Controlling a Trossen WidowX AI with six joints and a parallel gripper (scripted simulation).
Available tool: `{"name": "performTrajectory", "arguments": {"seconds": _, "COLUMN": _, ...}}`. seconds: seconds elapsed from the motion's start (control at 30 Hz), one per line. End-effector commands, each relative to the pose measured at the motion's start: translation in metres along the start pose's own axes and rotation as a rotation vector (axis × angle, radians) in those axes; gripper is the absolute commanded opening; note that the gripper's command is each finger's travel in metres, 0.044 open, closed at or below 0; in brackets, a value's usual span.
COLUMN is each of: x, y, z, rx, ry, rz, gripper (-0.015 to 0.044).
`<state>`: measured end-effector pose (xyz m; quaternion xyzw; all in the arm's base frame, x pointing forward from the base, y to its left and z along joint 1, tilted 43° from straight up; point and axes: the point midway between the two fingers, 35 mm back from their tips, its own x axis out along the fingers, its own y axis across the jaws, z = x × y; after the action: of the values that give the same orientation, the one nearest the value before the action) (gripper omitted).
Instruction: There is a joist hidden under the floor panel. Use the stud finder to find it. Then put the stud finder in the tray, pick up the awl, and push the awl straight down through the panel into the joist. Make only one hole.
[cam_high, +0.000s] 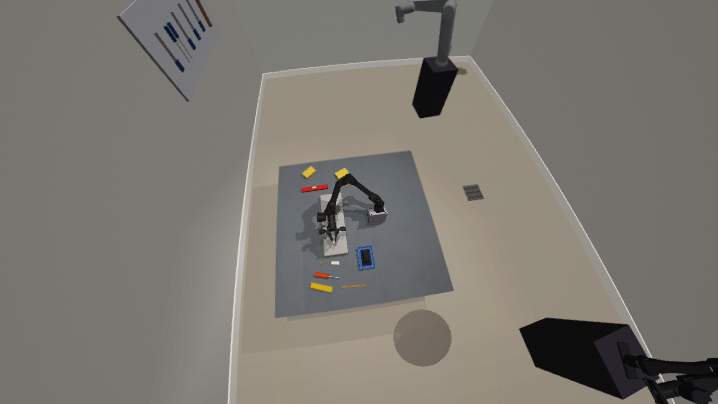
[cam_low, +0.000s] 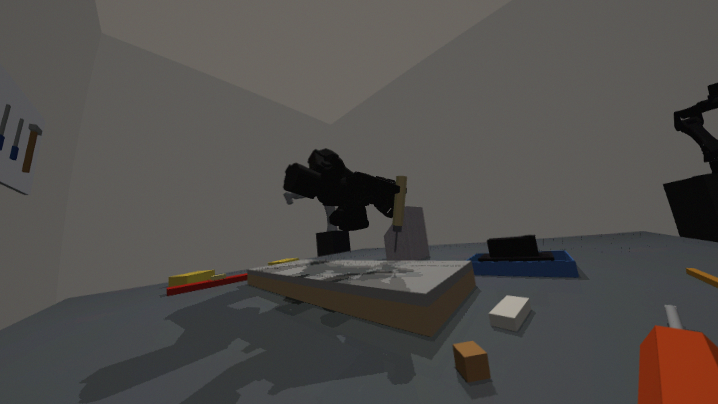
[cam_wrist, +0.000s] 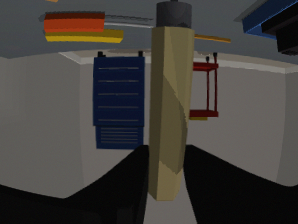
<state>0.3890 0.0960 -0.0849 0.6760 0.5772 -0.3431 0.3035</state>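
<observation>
My gripper (cam_high: 333, 240) (cam_low: 398, 193) (cam_wrist: 165, 153) is shut on the awl (cam_low: 399, 203) (cam_wrist: 170, 100) by its pale wooden handle. The awl hangs nearly upright, tip down, a little tilted. Its tip is in the air above the near part of the floor panel (cam_high: 335, 249) (cam_low: 441, 273), in the top view toward the panel's lower end. The stud finder (cam_high: 366, 257) (cam_low: 512, 247) (cam_wrist: 290, 27) lies black in the blue tray (cam_high: 372, 264) (cam_low: 527, 267) (cam_wrist: 252, 29), beside the panel. The joist is hidden. No hole can be made out in the panel, which is partly in the arm's shadow.
A white block (cam_high: 335, 263) (cam_low: 509, 312) and a small orange-brown block (cam_high: 321, 262) (cam_low: 471, 361) lie off the panel's near end. Beyond are an orange screwdriver (cam_high: 321, 275) (cam_low: 677, 366), a yellow bar (cam_high: 321, 287) and a pencil (cam_high: 353, 286). A red level (cam_high: 306, 189) lies past the far end.
</observation>
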Motion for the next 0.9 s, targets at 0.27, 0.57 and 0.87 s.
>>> {"name": "performTrajectory", "arguments": {"seconds": 0.27, "x": 0.004, "y": -0.001, "z": 0.01, "rx": -0.007, "ry": 0.009, "rz": -0.003, "gripper": 0.0}}
{"name": "performTrajectory", "arguments": {"seconds": 0.57, "x": 0.007, "y": -0.001, "z": 0.024, "rx": -0.007, "ry": 0.008, "rz": -0.003, "gripper": 0.0}}
{"name": "performTrajectory", "arguments": {"seconds": 0.87, "x": 0.01, "y": -0.001, "z": 0.039, "rx": -0.007, "ry": 0.008, "rz": -0.003, "gripper": 0.0}}
